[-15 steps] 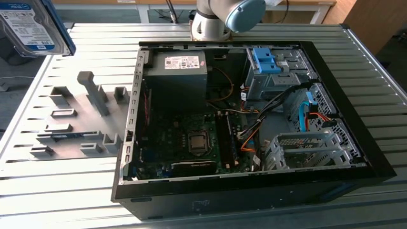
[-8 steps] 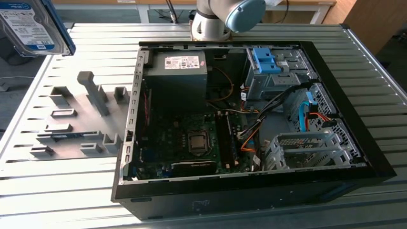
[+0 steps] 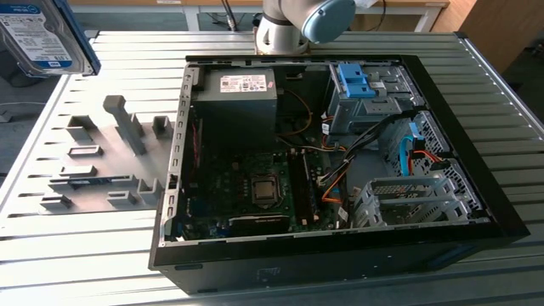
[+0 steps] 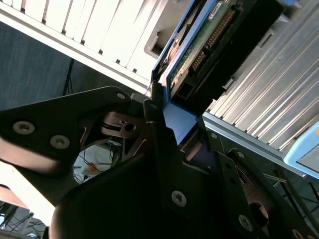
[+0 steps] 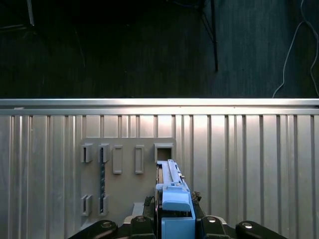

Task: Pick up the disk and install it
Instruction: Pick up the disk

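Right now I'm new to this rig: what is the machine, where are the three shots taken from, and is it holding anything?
It is one robot arm working over a ribbed metal table. The exterior view comes from a camera off the arm. Both wrist views come from cameras riding on the arm, looking past its fingers. On the table are an open computer case, with a power supply and a drive cage inside, and a grey slotted holder plate. The fingers are shut on the disk, a hard drive with blue rails, held in the air over that plate. The first wrist view shows it edge-on.
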